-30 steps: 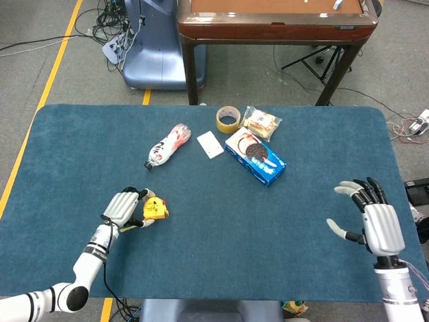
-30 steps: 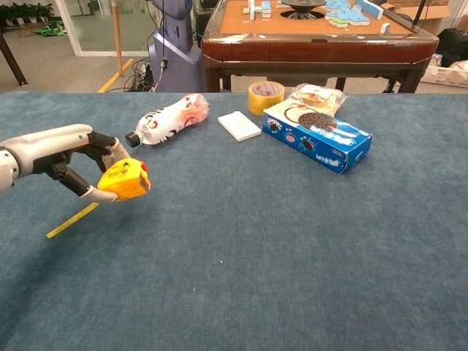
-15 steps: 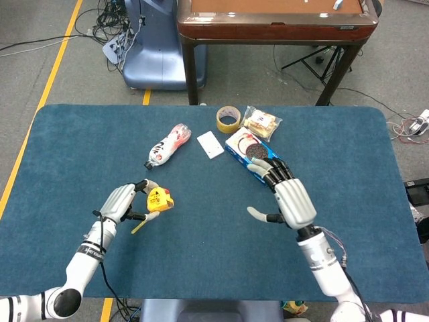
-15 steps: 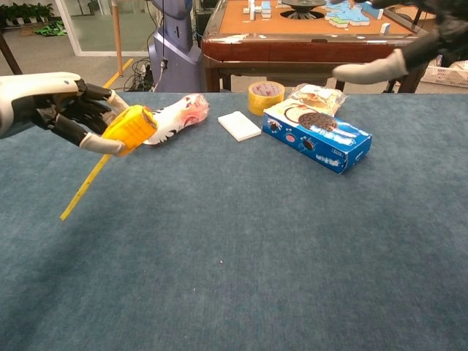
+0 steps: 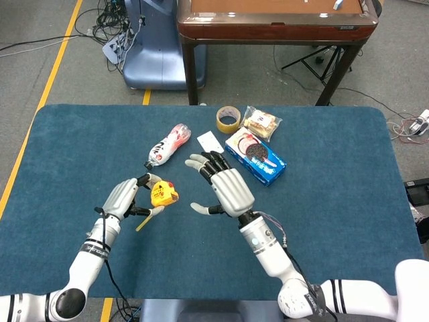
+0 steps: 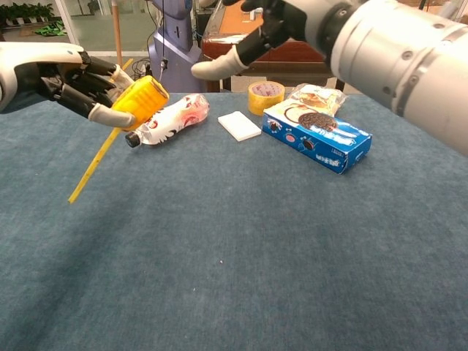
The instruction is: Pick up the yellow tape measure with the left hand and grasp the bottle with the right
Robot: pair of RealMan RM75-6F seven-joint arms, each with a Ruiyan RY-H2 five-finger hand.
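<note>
My left hand holds the yellow tape measure lifted above the blue table, a strip of yellow tape dangling from it. The bottle, clear with a red and white label, lies on its side at the back left of the table, cap toward me. My right hand hovers open in the air, fingers spread toward the bottle, a short way to its right and apart from it.
To the right of the bottle lie a white card, a roll of tape, a snack bag and a blue cookie box. A wooden table stands beyond the blue table's far edge.
My left hand has raised the tape measure off the table. My right hand has swept from the right side across to the middle, nearing the bottle.
</note>
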